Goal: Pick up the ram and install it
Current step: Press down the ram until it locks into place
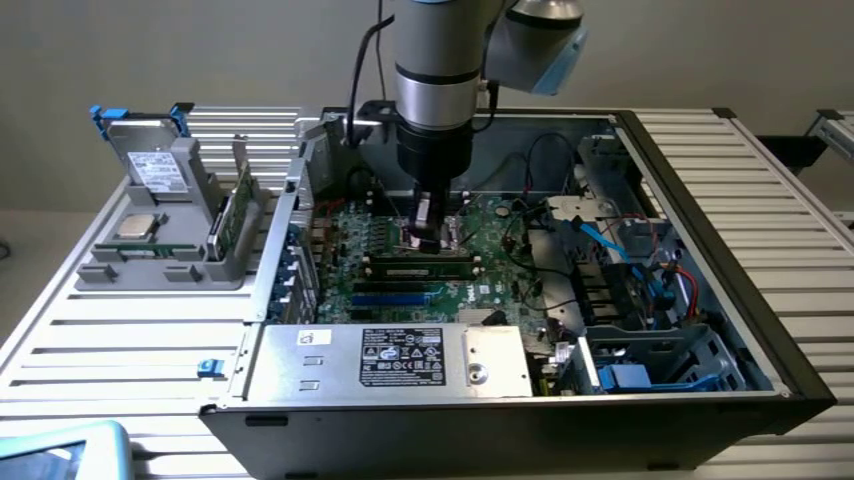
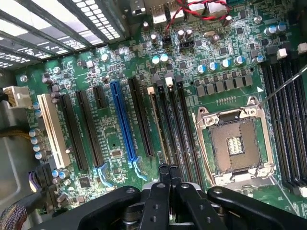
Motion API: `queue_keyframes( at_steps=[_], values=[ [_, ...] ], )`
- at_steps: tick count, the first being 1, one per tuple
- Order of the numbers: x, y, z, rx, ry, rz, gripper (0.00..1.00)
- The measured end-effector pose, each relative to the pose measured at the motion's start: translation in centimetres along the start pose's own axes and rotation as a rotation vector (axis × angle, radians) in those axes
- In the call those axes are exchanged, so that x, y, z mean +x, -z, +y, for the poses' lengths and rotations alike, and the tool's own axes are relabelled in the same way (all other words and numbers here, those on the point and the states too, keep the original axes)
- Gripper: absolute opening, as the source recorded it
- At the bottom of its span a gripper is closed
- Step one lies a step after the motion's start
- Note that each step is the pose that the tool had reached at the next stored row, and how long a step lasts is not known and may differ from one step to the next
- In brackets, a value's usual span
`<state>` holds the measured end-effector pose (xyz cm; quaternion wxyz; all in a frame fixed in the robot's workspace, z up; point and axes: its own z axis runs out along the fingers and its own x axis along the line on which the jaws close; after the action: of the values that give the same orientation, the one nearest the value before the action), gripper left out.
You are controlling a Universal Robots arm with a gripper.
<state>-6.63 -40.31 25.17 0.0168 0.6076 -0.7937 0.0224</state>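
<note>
Open computer case (image 1: 694, 200), ram (image 1: 424, 267) seated in slot, tool (image 1: 427, 238) just above

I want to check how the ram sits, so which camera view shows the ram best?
The exterior view: the ram shows its long side, lying along a motherboard slot right under the gripper. The wrist view gives just its thin top edge, running away from the gripper.
</note>
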Motion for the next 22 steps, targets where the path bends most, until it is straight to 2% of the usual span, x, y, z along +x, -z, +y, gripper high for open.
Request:
queue_keyframes(
  at_steps=[22],
  values=[
    [0.00, -0.02, 0.00, -0.0186, -0.345, 0.0052, 0.11]
  ],
)
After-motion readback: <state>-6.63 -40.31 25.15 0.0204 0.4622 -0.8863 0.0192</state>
